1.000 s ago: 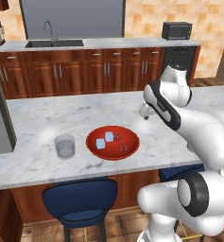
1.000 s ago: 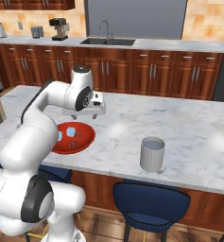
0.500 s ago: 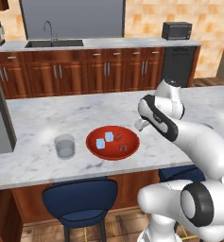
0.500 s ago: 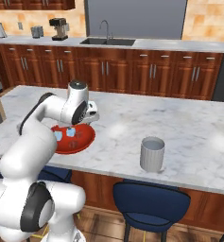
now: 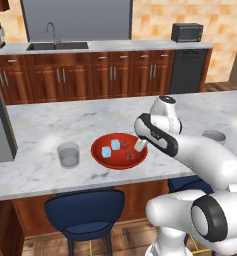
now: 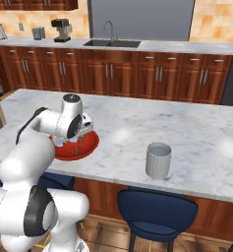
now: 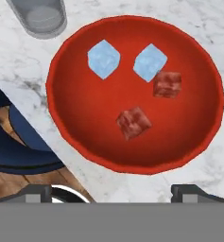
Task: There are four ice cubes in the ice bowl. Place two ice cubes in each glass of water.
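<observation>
The red ice bowl lies under my hand on the marble counter. It holds two pale-blue ice cubes side by side, and two more cubes that look reddish through the bowl. My gripper hovers open just above the bowl's near rim, its fingertips wide apart and holding nothing. In the left base view the gripper sits over the right edge of the bowl. The clear glass of water stands left of the bowl. To the right stands the ribbed grey glass.
The counter's front edge runs just below the bowl, with blue stools tucked beneath it. Behind the island are wooden cabinets, a sink and a microwave.
The arm has swung down and toward the bowl, bringing the open gripper from above the counter to just over the bowl's rim. Bowl, cubes and glasses have not moved.
</observation>
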Controlling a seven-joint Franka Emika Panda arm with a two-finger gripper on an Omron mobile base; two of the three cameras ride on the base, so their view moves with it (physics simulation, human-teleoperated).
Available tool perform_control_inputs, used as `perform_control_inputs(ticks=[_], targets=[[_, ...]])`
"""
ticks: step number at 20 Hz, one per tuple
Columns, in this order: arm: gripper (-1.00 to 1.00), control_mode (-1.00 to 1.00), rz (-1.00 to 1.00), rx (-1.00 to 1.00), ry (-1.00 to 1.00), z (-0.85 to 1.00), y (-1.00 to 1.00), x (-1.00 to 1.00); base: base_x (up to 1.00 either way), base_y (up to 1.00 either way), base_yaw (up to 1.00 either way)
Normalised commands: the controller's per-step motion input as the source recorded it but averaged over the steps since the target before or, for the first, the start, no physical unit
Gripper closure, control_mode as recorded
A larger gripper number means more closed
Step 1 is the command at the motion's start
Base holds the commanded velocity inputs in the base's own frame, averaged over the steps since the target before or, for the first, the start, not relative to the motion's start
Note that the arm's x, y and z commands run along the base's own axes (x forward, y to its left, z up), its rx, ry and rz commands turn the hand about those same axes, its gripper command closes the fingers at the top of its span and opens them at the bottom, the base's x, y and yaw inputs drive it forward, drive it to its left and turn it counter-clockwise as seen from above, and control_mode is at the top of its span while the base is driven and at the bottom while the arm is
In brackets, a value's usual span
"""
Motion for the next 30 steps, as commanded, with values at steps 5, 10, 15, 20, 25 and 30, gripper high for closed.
perform_control_inputs(ticks=[5,10,15,20,25,30], targets=[[-1.00,-1.00,0.19,-0.03,0.06,-0.36,0.11,0.28,0.00,0.00,0.00],[-1.00,-1.00,0.09,0.00,0.10,-0.26,0.00,0.38,0.00,0.00,0.00],[-1.00,-1.00,0.00,-0.01,0.19,-0.27,0.14,0.36,0.00,0.00,0.00],[-1.00,-1.00,0.02,-0.01,0.08,-0.40,0.08,0.33,0.00,0.00,0.00],[-1.00,-1.00,0.05,0.00,0.00,-0.48,0.00,0.30,0.00,0.00,0.00],[-1.00,-1.00,0.04,0.00,0.00,-0.43,0.04,0.26,0.00,0.00,0.00]])
